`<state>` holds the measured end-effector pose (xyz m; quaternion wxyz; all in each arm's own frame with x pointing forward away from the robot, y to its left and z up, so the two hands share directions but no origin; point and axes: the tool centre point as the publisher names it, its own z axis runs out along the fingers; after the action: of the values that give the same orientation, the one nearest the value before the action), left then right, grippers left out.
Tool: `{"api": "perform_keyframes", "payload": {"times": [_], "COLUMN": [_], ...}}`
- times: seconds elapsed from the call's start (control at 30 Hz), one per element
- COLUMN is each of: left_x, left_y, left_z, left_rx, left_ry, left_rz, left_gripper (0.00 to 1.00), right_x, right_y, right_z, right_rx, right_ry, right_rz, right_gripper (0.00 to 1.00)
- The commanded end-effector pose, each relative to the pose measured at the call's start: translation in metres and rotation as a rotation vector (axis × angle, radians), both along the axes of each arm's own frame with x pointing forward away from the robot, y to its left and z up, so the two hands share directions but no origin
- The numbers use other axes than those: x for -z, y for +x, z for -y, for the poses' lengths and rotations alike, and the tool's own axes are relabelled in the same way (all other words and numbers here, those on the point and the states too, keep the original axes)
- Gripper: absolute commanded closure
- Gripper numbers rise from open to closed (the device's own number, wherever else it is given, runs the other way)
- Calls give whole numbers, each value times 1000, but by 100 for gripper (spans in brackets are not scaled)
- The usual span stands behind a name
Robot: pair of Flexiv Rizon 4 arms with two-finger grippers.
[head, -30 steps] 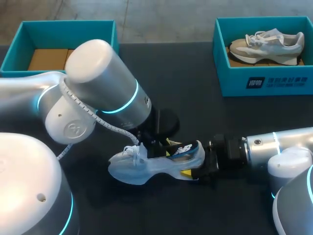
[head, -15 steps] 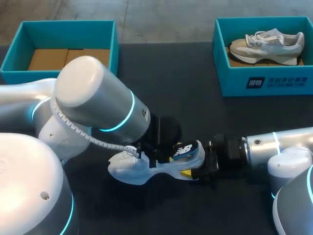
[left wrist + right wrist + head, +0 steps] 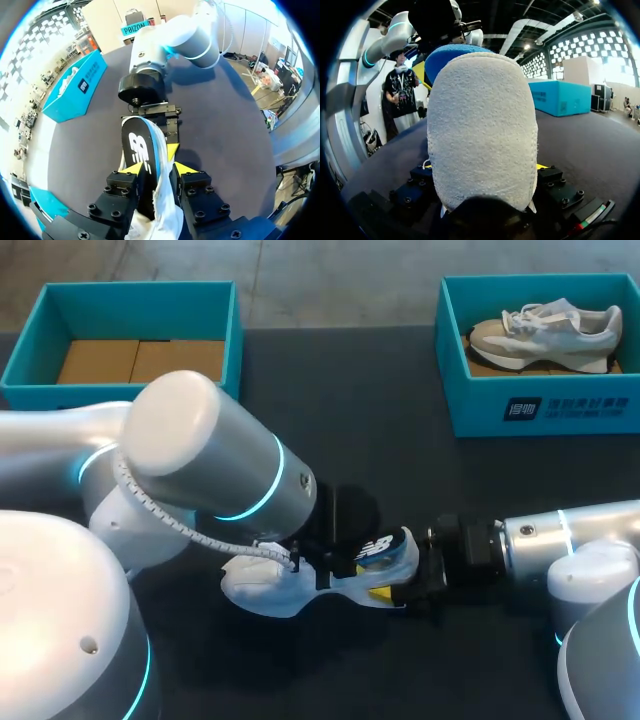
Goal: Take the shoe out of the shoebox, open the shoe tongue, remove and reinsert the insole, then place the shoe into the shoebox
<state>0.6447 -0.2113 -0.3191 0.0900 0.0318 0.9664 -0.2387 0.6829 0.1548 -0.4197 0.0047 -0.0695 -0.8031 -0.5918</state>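
Shoe [image 3: 255,585] mid-table, long axis left-right, toe left; right gripper [image 3: 392,592] clamped on its heel, left gripper [image 3: 152,159] over the opening, so nearer; it is part open.

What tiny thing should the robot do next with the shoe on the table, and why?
Probably move the left gripper a little toward the heel, to push the insole into the shoe. It looks part open around the insole, whose logo end sticks up from the shoe. The right gripper clamps the shoe at its heel, so the shoe should stay put.
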Motion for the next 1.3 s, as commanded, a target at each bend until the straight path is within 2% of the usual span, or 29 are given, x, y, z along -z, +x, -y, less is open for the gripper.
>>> {"api": "perform_keyframes", "payload": {"times": [0.03,0.23,0.5,0.6,0.67,0.7,0.73,1.3], "left_x": [6,7,6,7,7,7,6,0], "left_y": [0,0,0,2,2,2,1,-11], "left_z": [8,9,9,11,11,11,10,-1], "left_rx": [-3,-24,-43,-47,-48,-49,-48,-62], "left_ry": [6,-6,-23,-17,-16,-16,-18,-28], "left_rz": [1,9,15,15,14,13,13,37], "left_gripper": [64,65,73,82,89,98,100,100], "right_x": [-1,-1,-1,-1,-1,-1,-1,-1], "right_y": [-1,-1,-1,-1,-1,-1,-1,-1], "right_z": [-1,-1,-1,-1,-1,-1,-1,-1], "right_rx": [1,1,1,1,1,1,1,1], "right_ry": [-6,-6,-6,-6,-6,-6,-6,-6], "right_rz": [-2,-2,-2,-2,-2,-2,-2,-2], "right_gripper": [100,100,100,100,100,100,100,100]}}
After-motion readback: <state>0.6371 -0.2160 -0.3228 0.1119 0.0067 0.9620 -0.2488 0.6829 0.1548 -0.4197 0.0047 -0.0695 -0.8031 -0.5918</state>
